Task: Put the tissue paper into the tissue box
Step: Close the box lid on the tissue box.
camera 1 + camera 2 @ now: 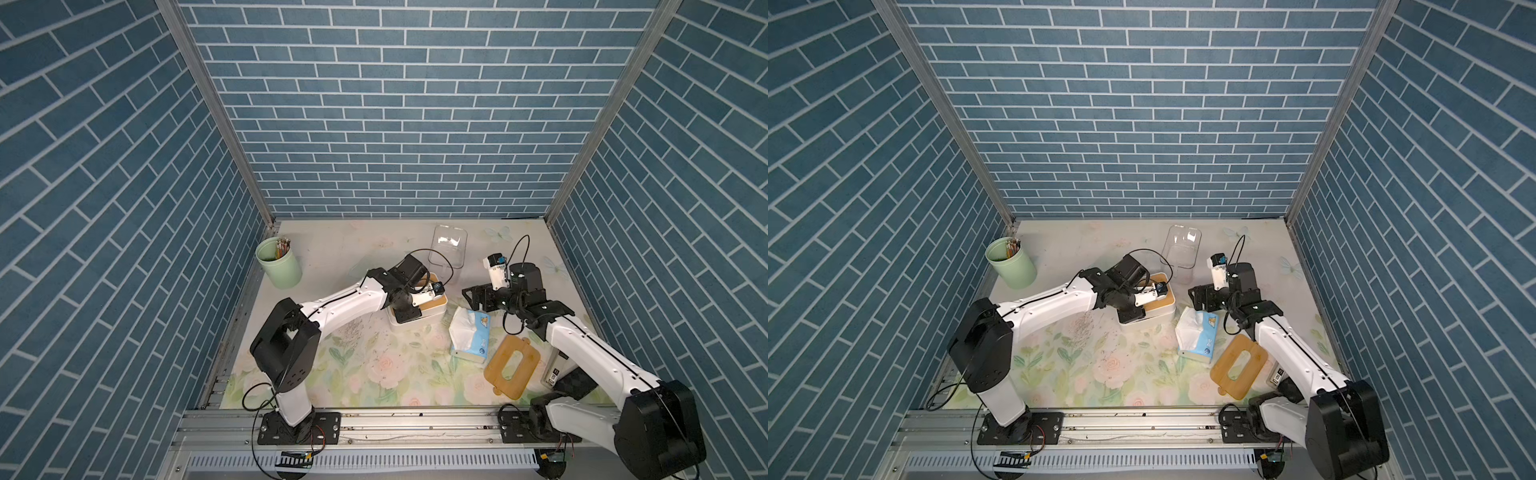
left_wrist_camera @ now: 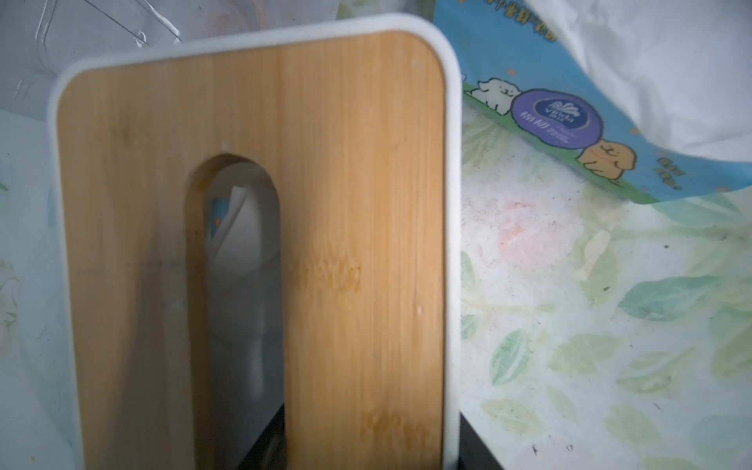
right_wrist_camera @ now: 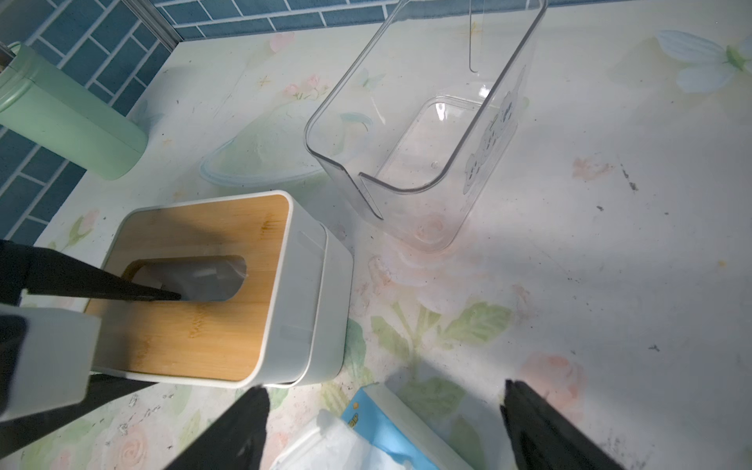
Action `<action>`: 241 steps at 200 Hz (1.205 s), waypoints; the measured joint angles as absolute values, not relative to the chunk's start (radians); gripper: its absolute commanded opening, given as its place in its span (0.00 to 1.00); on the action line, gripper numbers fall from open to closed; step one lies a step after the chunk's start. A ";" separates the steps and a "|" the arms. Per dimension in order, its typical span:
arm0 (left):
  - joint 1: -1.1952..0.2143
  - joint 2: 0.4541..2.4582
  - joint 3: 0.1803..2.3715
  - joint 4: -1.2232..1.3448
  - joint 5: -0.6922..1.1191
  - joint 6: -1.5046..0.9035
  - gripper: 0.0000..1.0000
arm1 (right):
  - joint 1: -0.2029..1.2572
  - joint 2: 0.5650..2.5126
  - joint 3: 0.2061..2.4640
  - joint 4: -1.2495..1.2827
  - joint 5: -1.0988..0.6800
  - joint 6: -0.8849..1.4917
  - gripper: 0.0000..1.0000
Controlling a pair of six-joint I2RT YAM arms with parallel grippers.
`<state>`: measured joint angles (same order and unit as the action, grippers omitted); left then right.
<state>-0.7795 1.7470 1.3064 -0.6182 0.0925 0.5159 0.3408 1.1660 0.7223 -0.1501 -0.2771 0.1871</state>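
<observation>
The tissue box [image 1: 437, 308] is white with a slotted bamboo lid [image 2: 358, 171] and stands mid-table. My left gripper [image 1: 409, 311] is shut on it: one black finger [image 3: 142, 291] reaches into the slot, the other presses the outer wall. In the right wrist view the lidded upper part [image 3: 301, 276] sits offset over a lower white part. The tissue paper [image 1: 469, 336], a blue and white pack with tissue bulging out, lies right of the box in both top views [image 1: 1198, 332]. My right gripper [image 3: 384, 386] hangs open over the pack's far end [image 3: 390, 431], touching nothing.
A clear plastic container [image 1: 449, 249] stands behind the box. A loose bamboo lid [image 1: 513, 365] lies right of the pack, beside my right arm. A green cup of pencils [image 1: 278, 266] stands at the far left.
</observation>
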 measured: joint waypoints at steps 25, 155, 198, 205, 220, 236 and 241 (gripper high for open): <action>-0.780 1.747 1.301 -0.610 0.091 0.508 0.26 | 0.341 1.185 0.723 -0.150 -0.292 0.187 0.93; -0.780 1.670 1.211 -0.490 0.121 0.382 0.76 | 0.341 1.214 0.727 -0.142 -0.354 0.205 0.93; -0.780 1.573 1.196 -0.423 0.135 0.293 0.92 | 0.343 1.215 0.727 -0.133 -0.399 0.206 0.93; -0.780 1.551 1.186 -0.406 0.132 0.274 0.93 | 0.346 1.216 0.727 -0.130 -0.408 0.206 0.93; -0.775 1.496 1.147 -0.353 0.115 0.213 0.95 | 0.353 1.230 0.737 -0.126 -0.429 0.206 0.94; -0.749 1.427 1.074 -0.290 0.109 0.115 0.95 | 0.370 1.258 0.756 -0.118 -0.454 0.207 0.95; -0.734 1.404 1.045 -0.266 0.110 0.078 0.95 | 0.376 1.268 0.764 -0.115 -0.462 0.207 0.95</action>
